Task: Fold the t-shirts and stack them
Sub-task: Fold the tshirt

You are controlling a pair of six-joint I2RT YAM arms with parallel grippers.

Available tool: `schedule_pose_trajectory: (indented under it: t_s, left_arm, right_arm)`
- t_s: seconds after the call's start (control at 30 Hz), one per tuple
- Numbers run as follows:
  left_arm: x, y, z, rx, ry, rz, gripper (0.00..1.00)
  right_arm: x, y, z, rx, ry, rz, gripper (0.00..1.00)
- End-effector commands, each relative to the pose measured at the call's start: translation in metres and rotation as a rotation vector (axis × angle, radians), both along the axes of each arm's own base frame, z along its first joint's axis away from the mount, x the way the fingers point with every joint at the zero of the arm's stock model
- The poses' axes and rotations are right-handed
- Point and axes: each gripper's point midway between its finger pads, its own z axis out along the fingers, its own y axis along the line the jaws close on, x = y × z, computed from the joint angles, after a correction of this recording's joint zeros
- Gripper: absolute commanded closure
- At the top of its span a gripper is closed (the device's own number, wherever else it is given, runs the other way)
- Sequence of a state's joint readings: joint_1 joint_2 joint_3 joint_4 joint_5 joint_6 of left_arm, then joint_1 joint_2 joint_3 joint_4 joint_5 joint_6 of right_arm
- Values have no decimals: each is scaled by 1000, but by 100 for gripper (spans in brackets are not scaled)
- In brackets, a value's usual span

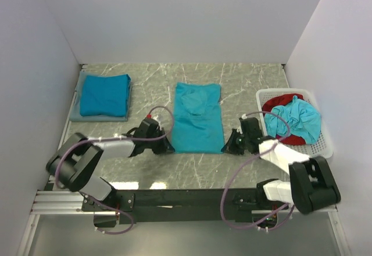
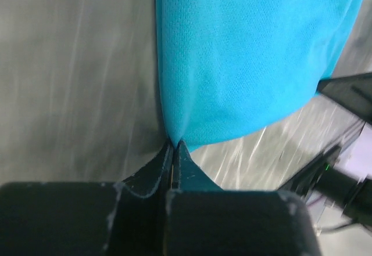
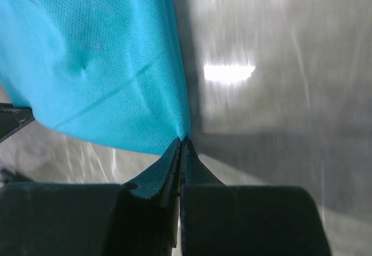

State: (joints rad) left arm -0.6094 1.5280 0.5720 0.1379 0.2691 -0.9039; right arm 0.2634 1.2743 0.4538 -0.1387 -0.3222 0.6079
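A teal t-shirt [image 1: 197,118] lies folded into a long strip at the table's middle. My left gripper [image 1: 169,147] is shut on its near left corner, seen in the left wrist view [image 2: 173,141] with the cloth [image 2: 244,53] above it. My right gripper [image 1: 225,147] is shut on its near right corner, seen in the right wrist view [image 3: 182,140] with the cloth [image 3: 93,58] above it. A folded teal t-shirt [image 1: 104,94] lies at the far left on a grey cloth [image 1: 77,115]. Another teal t-shirt [image 1: 297,120] is crumpled in the basket.
A white lattice basket [image 1: 324,147] stands at the right and holds a red garment [image 1: 280,101] beneath the crumpled shirt. White walls enclose the table on the left, back and right.
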Motion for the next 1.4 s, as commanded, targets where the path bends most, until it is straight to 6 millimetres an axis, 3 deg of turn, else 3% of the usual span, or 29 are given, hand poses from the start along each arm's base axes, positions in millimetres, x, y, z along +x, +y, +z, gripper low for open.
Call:
schedule_pose_trajectory:
  t_s: [0.0,0.03,0.17,0.23,0.27,0.33,0.4,0.47,0.53,0.57,0.67,0.9,1.23,1.37]
  left_arm:
    - [-32,9,5,0,14,-15,99]
    - [-41,16,0,23,24,-6,99]
    - [-76,28,18,62,12,-12,99]
    - [-96,21,30,30,6,-53,99]
    - [-100,16,50,-34,-30,-68,99]
    - [-107,15,64,-75,-51,-73,99]
    - [-100,24,75,-70,-105,-25,99]
    - [-91,25,92,-74,-165,-12,99]
    - [-80,22,110,-74,-214,7,99]
    - [-77,22,111,-62,-212,21,100]
    - [-57,24,122,-40,-271,89,100]
    - [2,36,171,-57,-410,240,100]
    - [62,34,185,-13,-448,236,100]
    - [83,37,178,5,-421,252,100]
  right_arm:
    - [-33,0,11,26,3,57,100]
    - [-45,-1,9,25,32,62,100]
    - [-89,9,17,99,88,94,100]
    - [-100,19,36,182,49,119,100]
    - [-101,23,46,210,33,113,100]
    - [-100,24,63,228,-31,114,100]
    - [-87,19,85,202,-113,96,100]
    - [-76,18,106,184,-184,97,100]
    - [-66,16,116,156,-210,89,100]
    - [-58,16,130,147,-254,96,100]
    - [-37,15,146,108,-303,79,100]
    - [12,6,177,22,-403,-11,100]
    - [55,6,195,-3,-435,-49,100]
    - [73,1,199,-15,-432,-63,100]
